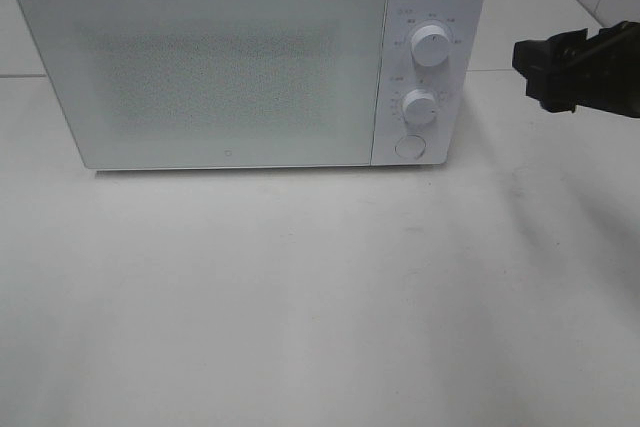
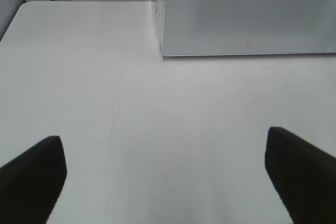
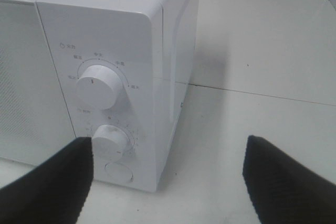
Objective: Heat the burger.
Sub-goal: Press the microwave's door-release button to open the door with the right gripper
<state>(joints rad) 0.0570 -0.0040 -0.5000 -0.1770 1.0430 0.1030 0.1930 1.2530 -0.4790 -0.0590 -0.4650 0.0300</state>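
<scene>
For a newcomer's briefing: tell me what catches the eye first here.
A large white microwave, door shut, fills the back of the white table, two knobs on its right panel. The black right gripper hangs open just right of that panel. No burger shows.

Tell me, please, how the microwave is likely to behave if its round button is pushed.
The microwave looks boxy and broad-based, so it probably will not tip. It is likely heavy, yet on the smooth white table a hard press on the round button might slide it backward slightly.
</scene>
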